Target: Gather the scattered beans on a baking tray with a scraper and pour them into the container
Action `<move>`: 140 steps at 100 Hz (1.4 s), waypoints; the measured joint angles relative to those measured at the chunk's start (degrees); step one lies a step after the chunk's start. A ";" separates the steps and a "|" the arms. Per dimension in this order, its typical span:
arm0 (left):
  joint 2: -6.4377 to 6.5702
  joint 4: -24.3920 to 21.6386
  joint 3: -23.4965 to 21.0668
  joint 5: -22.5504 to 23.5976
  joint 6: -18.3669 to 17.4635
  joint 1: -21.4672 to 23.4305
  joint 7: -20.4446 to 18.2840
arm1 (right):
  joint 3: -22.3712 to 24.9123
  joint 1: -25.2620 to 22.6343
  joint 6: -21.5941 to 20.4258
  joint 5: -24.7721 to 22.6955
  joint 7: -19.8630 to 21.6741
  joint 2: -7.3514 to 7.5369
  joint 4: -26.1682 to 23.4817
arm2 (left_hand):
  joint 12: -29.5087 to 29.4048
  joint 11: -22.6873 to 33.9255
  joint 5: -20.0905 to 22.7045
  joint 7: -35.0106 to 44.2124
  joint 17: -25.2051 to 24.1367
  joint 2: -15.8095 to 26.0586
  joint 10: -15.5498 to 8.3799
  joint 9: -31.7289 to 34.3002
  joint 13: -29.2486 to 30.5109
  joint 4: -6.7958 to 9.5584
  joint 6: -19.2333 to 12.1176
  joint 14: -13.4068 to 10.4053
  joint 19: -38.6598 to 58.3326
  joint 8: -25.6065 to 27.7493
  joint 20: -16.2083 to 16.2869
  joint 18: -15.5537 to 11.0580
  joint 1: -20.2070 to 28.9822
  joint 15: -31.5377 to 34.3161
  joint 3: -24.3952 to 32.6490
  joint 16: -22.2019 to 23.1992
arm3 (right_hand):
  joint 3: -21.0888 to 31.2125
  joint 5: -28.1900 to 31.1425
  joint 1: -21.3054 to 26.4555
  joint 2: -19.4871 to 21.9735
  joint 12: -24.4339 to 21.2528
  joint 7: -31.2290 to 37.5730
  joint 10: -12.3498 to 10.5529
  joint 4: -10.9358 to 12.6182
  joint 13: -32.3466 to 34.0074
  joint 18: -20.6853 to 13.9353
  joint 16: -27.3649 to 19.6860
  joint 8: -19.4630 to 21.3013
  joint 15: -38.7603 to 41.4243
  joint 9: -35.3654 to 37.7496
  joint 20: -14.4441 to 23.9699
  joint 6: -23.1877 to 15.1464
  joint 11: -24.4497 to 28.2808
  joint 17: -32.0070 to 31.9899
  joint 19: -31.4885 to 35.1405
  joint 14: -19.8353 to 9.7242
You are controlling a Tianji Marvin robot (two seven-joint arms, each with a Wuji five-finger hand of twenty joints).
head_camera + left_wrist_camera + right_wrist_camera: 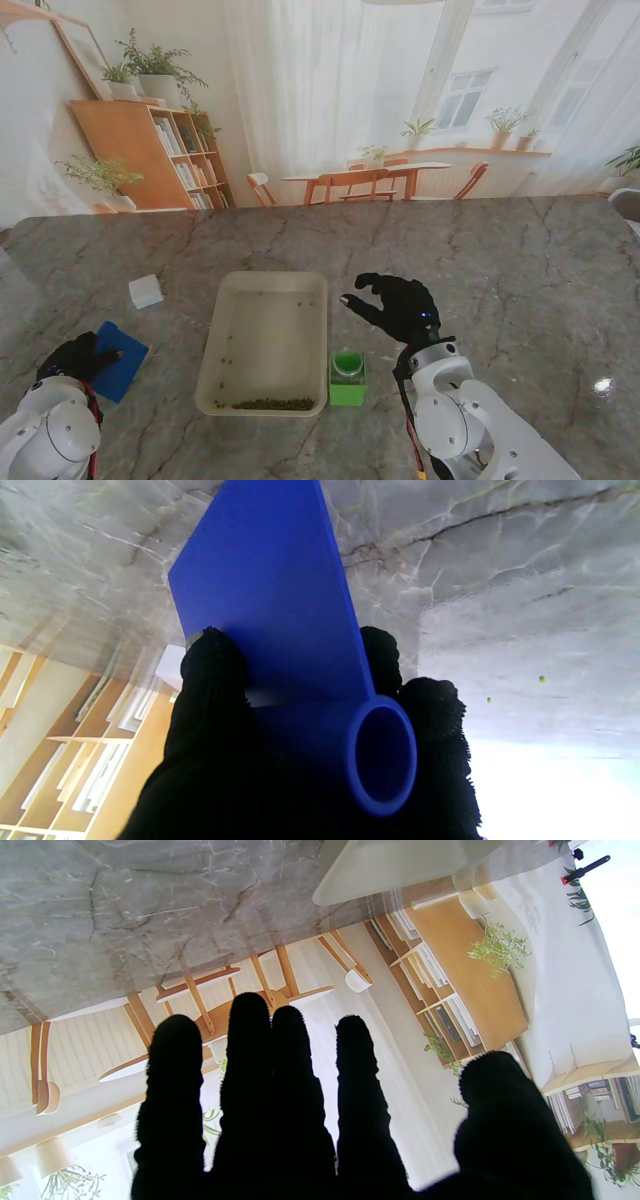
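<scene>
Scraper (122, 366): lower left of the stand view, flat on the tabletop (520, 280); left hand (78, 356) fingers (212, 680) closed around its tubular handle
Handling: likely light, stiff, slick plastic; best held at the handle
Right hand (400, 303): fingers spread, empty, right of the tray (225, 345)
Beans (272, 404): mostly along the tray's near edge
Container (347, 377): green, just right of the tray

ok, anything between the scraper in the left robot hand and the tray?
Nothing visible. The left robot hand grips the blue scraper on the table left of the tray, with only bare marble between. The small white block sits farther from me, off that path. The right robot hand is open just right of the tray.
</scene>
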 measured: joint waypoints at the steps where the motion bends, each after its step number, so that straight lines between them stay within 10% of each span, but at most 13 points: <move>1: 0.06 0.11 0.06 -0.09 0.09 -0.09 0.01 | 0.00 0.00 0.00 0.00 0.01 0.00 0.00 | -0.64 -0.54 -0.07 -0.07 -0.55 0.00 0.24 -0.51 -0.62 0.00 0.12 0.22 -0.57 -0.06 0.00 0.28 -0.01 -0.65 -0.01 -0.03 | 0.00 0.00 0.00 0.00 0.00 0.00 0.00 0.00 0.00 0.00 0.00 0.00 0.00 0.00 0.00 0.00 0.00 0.00 0.00 0.00; 21: 0.34 2.57 0.83 -0.94 1.25 -1.56 -0.17 | -0.09 0.09 0.01 0.03 0.37 0.02 -0.02 | -8.07 -9.58 -1.10 -9.64 -5.68 0.94 3.93 -6.54 -6.45 0.04 2.20 2.47 -10.07 -2.78 -1.60 1.74 -1.42 -12.68 -0.55 -3.40 | 0.00 0.00 0.00 0.00 0.00 0.00 0.00 0.00 0.00 0.00 0.00 0.00 0.00 0.00 0.00 0.00 0.00 0.00 0.00 0.00; 49: 1.02 4.28 2.33 0.75 0.97 -3.64 -2.46 | -0.16 0.15 0.01 0.05 0.42 0.03 -0.02 | -5.79 -4.04 -1.96 -22.27 -18.64 1.71 7.51 -12.74 -14.39 0.04 1.18 7.09 -29.18 -16.29 -8.96 8.26 -1.99 -21.61 0.09 -8.31 | -0.01 0.00 0.00 0.00 0.00 0.00 0.00 0.00 0.00 0.00 0.00 0.00 0.00 0.00 0.00 0.00 0.00 0.00 0.00 0.00; 63: 1.22 4.32 2.24 3.52 -2.04 -3.81 -4.85 | -0.18 0.19 -0.02 0.11 0.60 0.05 -0.01 | -16.19 -1.01 -8.45 -25.66 -29.29 1.86 11.36 -23.25 -29.35 0.23 0.52 7.91 -46.32 -23.49 -18.22 12.12 -2.20 -49.17 4.50 -29.01 | -0.53 0.00 0.02 0.02 0.00 0.00 0.00 0.00 0.00 0.00 0.00 0.00 0.00 0.00 0.00 0.00 0.00 0.00 0.00 0.00; 93: 2.04 2.69 0.43 11.32 -8.72 -1.51 -12.55 | -0.24 0.26 -0.03 0.17 0.55 0.06 0.04 | -30.25 17.39 -17.52 -31.40 -35.55 1.80 12.53 -40.30 -46.59 0.30 0.25 5.76 -78.62 -36.37 -30.98 9.91 -4.19 -61.89 6.94 -43.78 | -0.53 0.01 0.03 0.12 0.00 0.00 0.00 0.00 0.00 0.00 0.00 0.00 0.00 0.00 0.00 0.00 0.00 0.00 0.00 0.00; 96: 2.16 2.73 0.34 11.80 -9.52 -1.44 -12.64 | -0.24 0.26 -0.03 0.18 0.53 0.06 0.04 | -41.44 -18.07 -17.52 -31.57 -35.44 1.93 7.16 -45.42 -47.21 0.30 0.28 5.57 -80.37 -39.30 -32.62 9.35 -4.76 -62.49 7.35 -45.76 | -0.53 0.01 0.03 0.12 0.00 0.00 0.00 0.00 0.00 0.00 0.00 0.00 0.00 0.00 0.00 0.00 0.00 0.00 0.00 0.00; 103: 2.25 3.29 0.15 12.06 -11.45 -1.36 -11.73 | -0.22 0.26 -0.03 0.19 0.53 0.06 0.04 | -46.46 -35.32 -17.52 -31.60 -35.25 3.43 5.96 -46.23 -47.21 0.33 0.28 5.11 -81.43 -42.88 -34.22 8.62 -5.50 -62.77 7.16 -48.24 | -0.53 0.01 0.03 0.12 0.00 0.00 0.00 0.00 0.00 0.00 0.00 0.00 0.00 0.00 0.00 0.00 0.00 0.00 0.00 0.00; 121: 1.47 3.88 -1.37 10.39 -16.29 -0.32 -1.95 | -0.16 0.24 -0.02 0.14 0.52 0.06 0.04 | -46.27 -38.56 -17.52 -31.60 -34.88 3.92 5.34 -46.27 -47.21 0.33 0.28 4.13 -81.45 -43.67 -34.67 7.47 -6.28 -62.78 6.26 -46.32 | -0.53 0.01 0.03 0.14 0.00 0.00 0.00 0.00 0.00 0.00 0.00 0.00 0.00 0.00 0.00 0.00 0.00 0.00 0.00 0.01; 140: 0.63 -1.03 -2.98 8.40 -17.61 0.83 -1.65 | 0.09 0.06 0.03 0.05 0.23 0.05 -0.02 | -43.31 -38.57 -17.52 -31.52 -34.87 3.92 5.33 -46.27 -47.20 0.33 0.28 4.12 -81.24 -40.60 -34.67 7.45 -6.28 -62.74 6.26 -43.06 | -0.53 0.01 0.03 0.18 0.00 0.00 0.00 0.00 0.00 0.00 0.00 0.00 0.00 0.00 0.00 0.00 0.00 0.00 0.00 0.01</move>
